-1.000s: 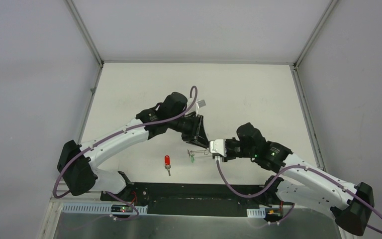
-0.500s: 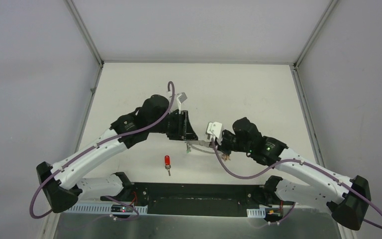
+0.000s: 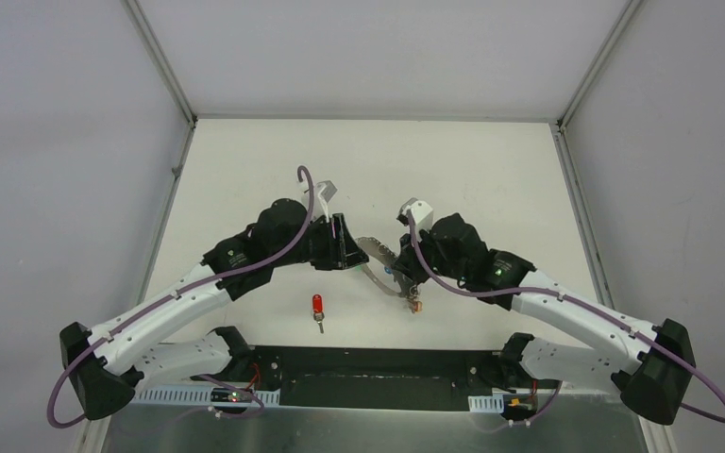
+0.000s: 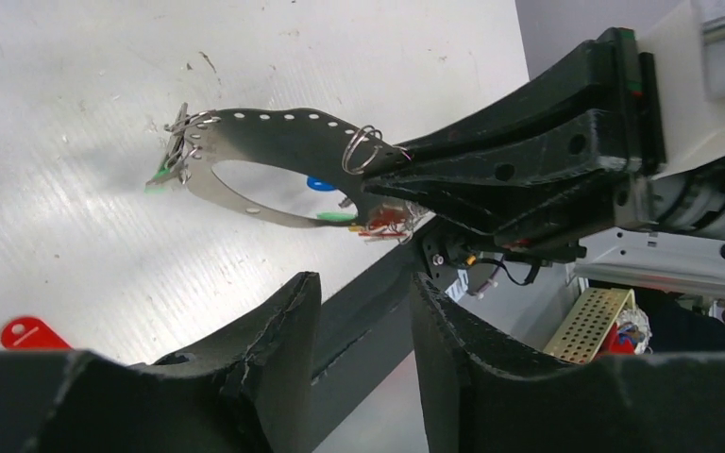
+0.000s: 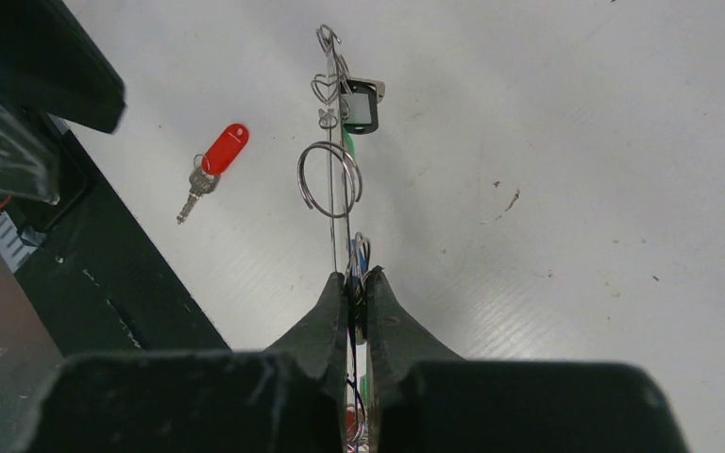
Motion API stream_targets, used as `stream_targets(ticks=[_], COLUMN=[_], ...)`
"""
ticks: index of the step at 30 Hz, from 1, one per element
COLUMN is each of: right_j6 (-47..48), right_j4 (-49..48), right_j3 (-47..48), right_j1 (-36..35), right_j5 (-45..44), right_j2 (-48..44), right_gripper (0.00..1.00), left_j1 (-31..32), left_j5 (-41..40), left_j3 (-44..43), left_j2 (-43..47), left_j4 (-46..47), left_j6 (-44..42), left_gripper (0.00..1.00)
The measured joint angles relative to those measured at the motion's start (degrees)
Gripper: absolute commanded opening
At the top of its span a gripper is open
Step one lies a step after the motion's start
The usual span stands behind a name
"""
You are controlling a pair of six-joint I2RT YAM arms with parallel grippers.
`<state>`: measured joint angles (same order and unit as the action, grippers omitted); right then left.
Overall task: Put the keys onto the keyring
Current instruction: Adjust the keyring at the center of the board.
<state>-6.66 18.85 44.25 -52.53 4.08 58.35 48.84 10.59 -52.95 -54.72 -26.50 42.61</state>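
Keyring [image 3: 375,251] swung round
It's been shifted and turned by the right gripper [image 3: 399,276], while the left gripper [image 3: 345,247] has been opened wider and pulled back leftward.

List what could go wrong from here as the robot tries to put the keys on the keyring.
1. The right gripper pinches the keyring by one end only, so the ring may twist or slip when a key is pushed on.
2. The red key lies flat on the table; the empty left gripper may fumble such a thin thing.
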Motion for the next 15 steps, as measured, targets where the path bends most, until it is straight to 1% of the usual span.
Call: stream_targets(ticks=[4,10,15], right_j6=[-3.3,-6.0,-6.6], right_j4=[-0.2,-0.2,-0.2], right_j3=[0.4,0.5,0.6], right_j1=[0.0,0.0,0.0], right_j5=[0.2,1.0,1.2], right_j2=[0.2,0.2,0.2], right_gripper=[0.00,0.00,0.00], left_j1=[0.0,0.0,0.0], left_j5=[0.2,0.2,0.2], left_j3=[3.5,7.1,7.7], left_j2=[-0.7,-1.5,-4.3], left_j4=[6.2,17.0,21.5], left_j6=[0.1,0.1,0.4], left_gripper=[0.46,0.47,0.47])
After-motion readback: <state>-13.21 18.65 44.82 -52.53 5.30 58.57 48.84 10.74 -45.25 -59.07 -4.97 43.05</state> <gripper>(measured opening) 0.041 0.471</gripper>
